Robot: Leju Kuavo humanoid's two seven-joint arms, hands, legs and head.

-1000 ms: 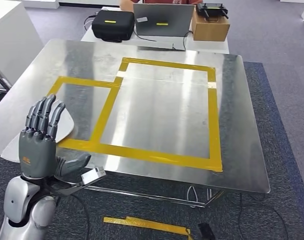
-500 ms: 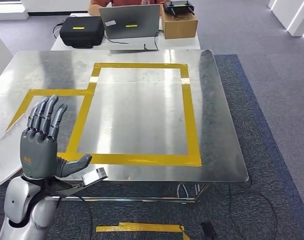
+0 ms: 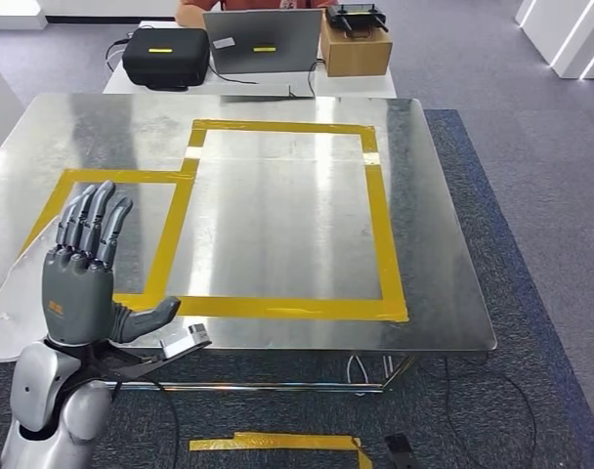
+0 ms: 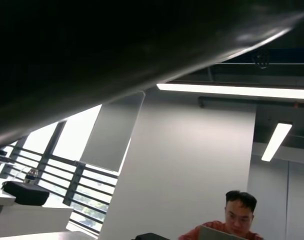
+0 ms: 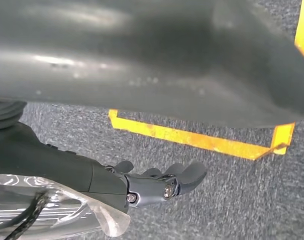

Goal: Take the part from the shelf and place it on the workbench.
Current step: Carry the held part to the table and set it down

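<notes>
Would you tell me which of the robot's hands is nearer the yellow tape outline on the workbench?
Left. The left hand is raised over the yellow tape outline near the workbench edge; the right hand hangs low over carpet.

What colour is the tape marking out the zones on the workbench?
Yellow tape on the bare metal workbench, clearest in the head view.

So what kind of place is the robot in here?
Probably an office-style robot test lab: a metal workbench marked with yellow tape, grey carpet, and a desk behind with a laptop.
</notes>
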